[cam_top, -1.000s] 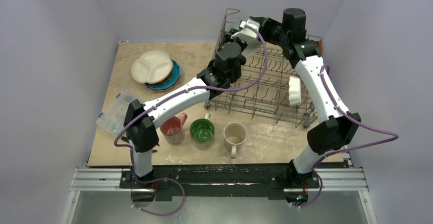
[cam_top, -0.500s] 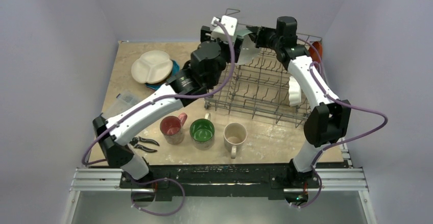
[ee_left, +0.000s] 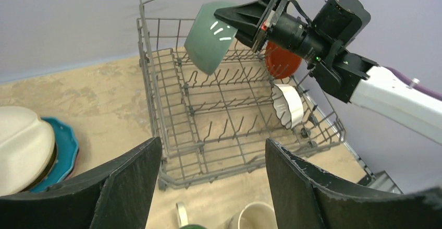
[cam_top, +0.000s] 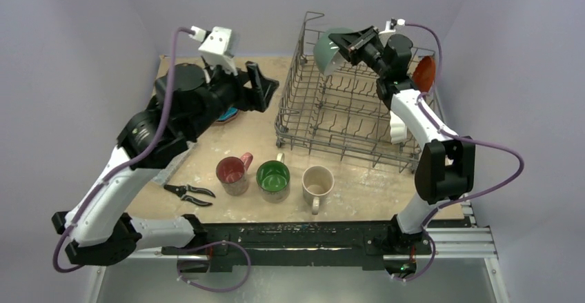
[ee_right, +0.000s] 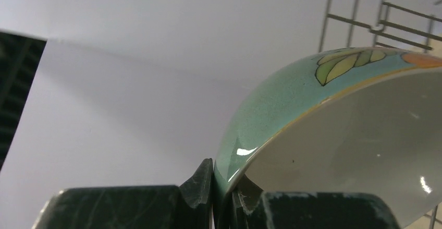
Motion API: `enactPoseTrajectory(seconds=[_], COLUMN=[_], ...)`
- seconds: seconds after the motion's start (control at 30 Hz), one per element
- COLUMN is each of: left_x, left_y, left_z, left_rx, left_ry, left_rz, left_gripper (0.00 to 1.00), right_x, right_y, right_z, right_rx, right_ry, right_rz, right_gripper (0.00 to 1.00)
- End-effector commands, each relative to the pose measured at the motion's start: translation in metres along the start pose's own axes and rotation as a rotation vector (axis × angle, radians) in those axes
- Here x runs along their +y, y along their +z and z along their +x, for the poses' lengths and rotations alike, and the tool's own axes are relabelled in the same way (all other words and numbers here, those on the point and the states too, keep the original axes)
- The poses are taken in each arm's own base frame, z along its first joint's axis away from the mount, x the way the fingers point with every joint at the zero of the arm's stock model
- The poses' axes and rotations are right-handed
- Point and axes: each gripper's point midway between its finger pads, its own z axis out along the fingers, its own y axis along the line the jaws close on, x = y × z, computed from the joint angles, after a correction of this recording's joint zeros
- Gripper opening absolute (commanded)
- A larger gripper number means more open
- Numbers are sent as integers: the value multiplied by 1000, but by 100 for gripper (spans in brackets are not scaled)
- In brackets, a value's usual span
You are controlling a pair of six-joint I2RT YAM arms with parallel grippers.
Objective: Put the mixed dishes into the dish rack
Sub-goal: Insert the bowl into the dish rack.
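My right gripper (cam_top: 343,43) is shut on the rim of a teal bowl (cam_top: 325,52), held tilted above the far left corner of the grey wire dish rack (cam_top: 290,89). The right wrist view shows the bowl's rim (ee_right: 312,109) pinched between both fingers (ee_right: 200,184). A small white bowl (cam_top: 398,123) and an orange plate (cam_top: 423,74) stand at the rack's right side. Left of the rack, above the table, my left gripper (cam_top: 256,90) is open and empty (ee_left: 211,151). Red (cam_top: 233,172), green (cam_top: 273,177) and cream (cam_top: 317,182) mugs stand in front of the rack.
A cream divided plate (ee_left: 21,145) lies on a blue plate (ee_left: 65,153) at the table's far left, mostly hidden under my left arm in the top view. Black-handled pliers (cam_top: 190,192) lie near the front left. Walls close in the back and both sides.
My left gripper has opened, let go of the teal bowl and swung back left, away from the rack. The right gripper keeps the bowl and has lifted it over the rack's far left corner.
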Motion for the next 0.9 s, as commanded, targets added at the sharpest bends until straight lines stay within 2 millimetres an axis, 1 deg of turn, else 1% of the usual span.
enactPoseTrajectory(seconds=[0.0, 0.07, 0.13, 0.17, 0.3, 0.53, 0.6, 0.7, 0.8, 0.87], left_x=[11, 17, 22, 24, 28, 36, 37, 36, 34, 35], left_y=[-43, -58, -68, -72, -83, -90, -91, -90, -89, -90], left_z=[12, 8, 5, 4, 0, 1, 3, 4, 4, 2], left_rx=[74, 72, 67, 63, 48, 51, 56, 63, 62, 55], left_ry=[-13, 3, 12, 12, 5, 22, 23, 19, 14, 14], left_rz=[22, 14, 3, 0, -2, -33, -38, -31, -24, -25], left_gripper=[71, 71, 71, 71, 71, 71, 71, 71, 71, 71], right_x=[114, 109, 106, 104, 84, 49, 42, 29, 14, 7], right_y=[-47, -44, -41, -39, -31, -29, -29, -27, -29, -29], right_z=[30, 35, 41, 45, 55, 73, 79, 87, 91, 92], right_rx=[90, 120, 159, 181, 266, 352, 377, 406, 418, 422], right_ry=[-398, -424, -442, -448, -461, -445, -446, -436, -424, -418], right_rz=[-518, -546, -579, -599, -617, -590, -588, -576, -562, -553], right_gripper=[0, 0, 0, 0, 0, 0, 0, 0, 0, 0])
